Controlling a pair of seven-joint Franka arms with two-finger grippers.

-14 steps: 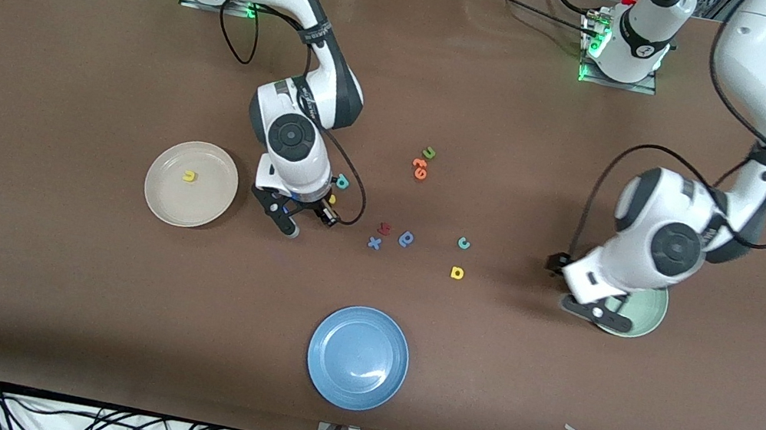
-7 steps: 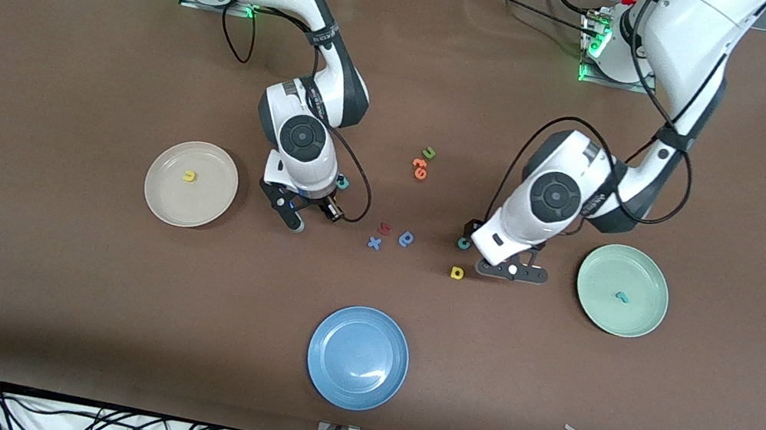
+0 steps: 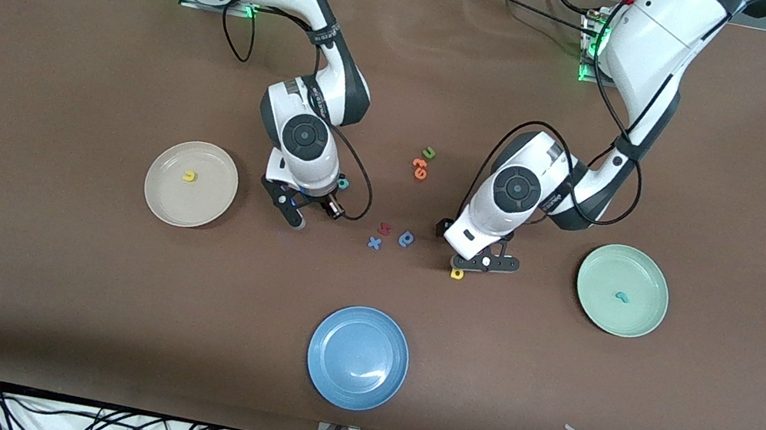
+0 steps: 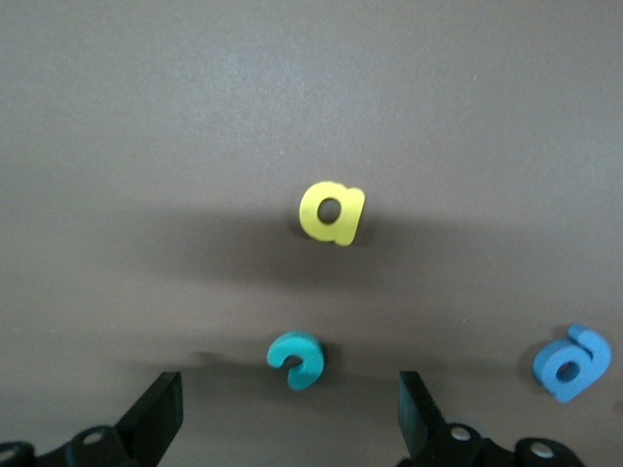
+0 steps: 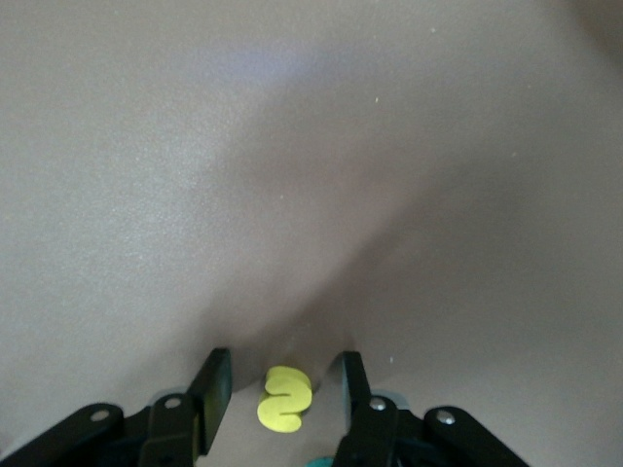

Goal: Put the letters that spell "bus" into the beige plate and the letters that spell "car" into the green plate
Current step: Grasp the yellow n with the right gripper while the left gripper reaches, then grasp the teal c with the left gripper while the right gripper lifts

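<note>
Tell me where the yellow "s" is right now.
The yellow "s" lies on the table between the open fingers of the right end effector, seen in the right wrist view; the front view hides it under that arm.

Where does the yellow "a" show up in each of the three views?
Front view: yellow "a" on the table, partly under the left pincer.
Left wrist view: yellow "a" in mid-picture, above the open pincer's fingers.
Right wrist view: not in it.
Shared landmark: blue looped letter.
</note>
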